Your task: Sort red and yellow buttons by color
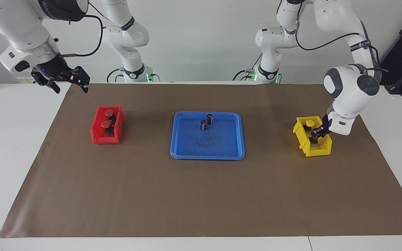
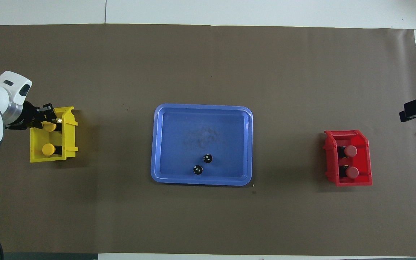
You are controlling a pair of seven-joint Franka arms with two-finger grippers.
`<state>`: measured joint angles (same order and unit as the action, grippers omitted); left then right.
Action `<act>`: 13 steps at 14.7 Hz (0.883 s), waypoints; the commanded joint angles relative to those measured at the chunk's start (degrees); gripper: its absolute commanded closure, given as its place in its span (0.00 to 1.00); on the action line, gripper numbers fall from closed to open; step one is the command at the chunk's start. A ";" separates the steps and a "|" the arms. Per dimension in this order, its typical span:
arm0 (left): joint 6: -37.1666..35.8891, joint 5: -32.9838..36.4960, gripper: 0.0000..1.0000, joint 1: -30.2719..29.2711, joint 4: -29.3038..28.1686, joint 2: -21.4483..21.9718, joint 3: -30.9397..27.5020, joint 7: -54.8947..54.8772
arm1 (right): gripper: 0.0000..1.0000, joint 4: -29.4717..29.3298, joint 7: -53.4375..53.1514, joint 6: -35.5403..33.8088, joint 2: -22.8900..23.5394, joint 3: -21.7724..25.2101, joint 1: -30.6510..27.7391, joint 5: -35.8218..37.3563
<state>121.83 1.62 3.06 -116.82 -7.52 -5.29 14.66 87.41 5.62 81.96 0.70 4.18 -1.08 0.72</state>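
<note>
Facing view: at frame right the left end effector (image 1: pixel 317 133) reaches into the yellow bin (image 1: pixel 309 149) at a yellow button (image 2: pixel 49 126); its grip I cannot tell. Right end effector (image 1: pixel 69 83) waits open, upper left.

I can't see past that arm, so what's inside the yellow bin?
The yellow bin holds two yellow buttons: one sits free, the other has the left claw on it. The claw leaves most of that button's black base in view.
</note>
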 commanded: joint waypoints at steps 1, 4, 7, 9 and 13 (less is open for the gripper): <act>1.92 1.28 0.53 -1.48 -1.48 0.58 0.46 -0.51 | 0.00 1.10 -0.96 -0.40 -1.05 -0.32 -0.33 -0.20; -0.18 1.28 0.40 -1.31 0.27 0.40 0.37 -0.42 | 0.00 1.10 -0.96 -0.40 -1.05 -0.32 -0.24 -0.20; -6.32 1.28 0.00 -0.61 6.41 0.23 0.37 -0.42 | 0.00 1.10 -0.96 -0.40 -1.05 -0.32 -0.33 -0.28; -10.19 1.37 0.00 -0.43 9.58 0.23 0.81 -0.51 | 0.00 1.10 -0.96 -0.40 -1.05 -0.32 -0.33 -0.28; -18.35 1.37 0.00 4.32 15.21 3.37 0.81 -0.59 | 0.00 1.10 -0.96 -0.40 -1.05 -0.32 -0.33 -0.28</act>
<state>108.66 1.62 5.39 -104.12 -6.79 -4.24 14.39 87.42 5.62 81.96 0.70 4.19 -1.09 0.72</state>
